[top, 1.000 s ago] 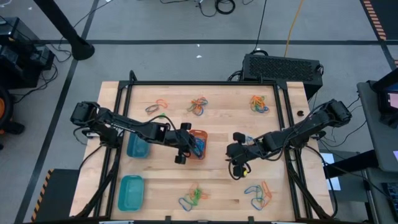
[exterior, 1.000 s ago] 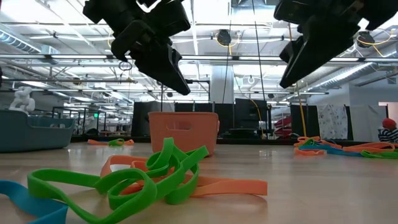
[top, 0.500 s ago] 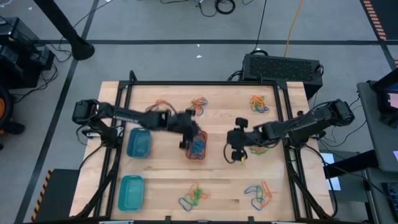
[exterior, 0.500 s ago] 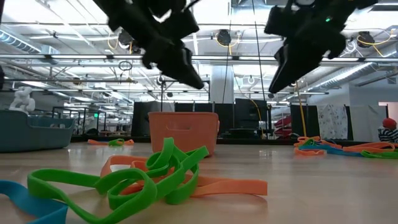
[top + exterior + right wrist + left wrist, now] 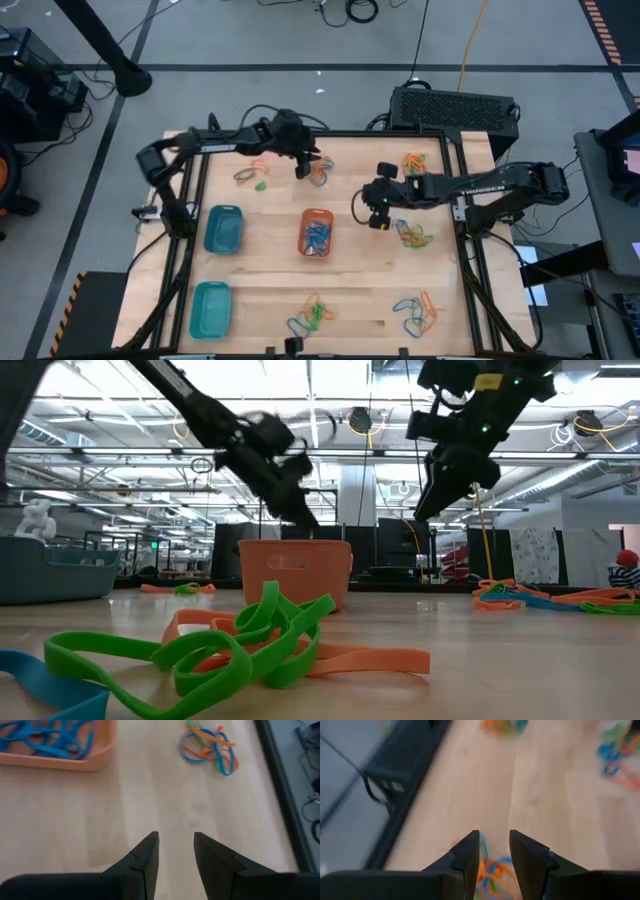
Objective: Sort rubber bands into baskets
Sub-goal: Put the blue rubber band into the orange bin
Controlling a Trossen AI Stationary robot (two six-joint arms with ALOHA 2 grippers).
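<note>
The orange basket (image 5: 316, 232) stands mid-table with blue rubber bands (image 5: 50, 737) inside. Loose mixed rubber bands lie in piles on the wood: far middle (image 5: 320, 172), far left (image 5: 255, 175), far right (image 5: 415, 165), right (image 5: 412, 235) and two at the near edge (image 5: 312, 315). My left gripper (image 5: 303, 165) hangs open over the far-middle pile, whose bands (image 5: 492, 870) show below its fingers. My right gripper (image 5: 375, 215) is open above bare wood, right of the orange basket (image 5: 55, 750). Two teal baskets (image 5: 222, 228) (image 5: 210, 308) stand at the left.
A black frame rail (image 5: 330, 133) runs along the table's far edge, close behind my left gripper. A dark box (image 5: 455, 108) sits beyond the far right corner. Bare wood lies between the orange basket and the near piles (image 5: 230, 650).
My left gripper has swung from beside the orange basket toward the table's far edge and now hangs over the far-middle pile. My right gripper has gone toward the far edge and slightly left, uncovering the pile of bands on the right.
</note>
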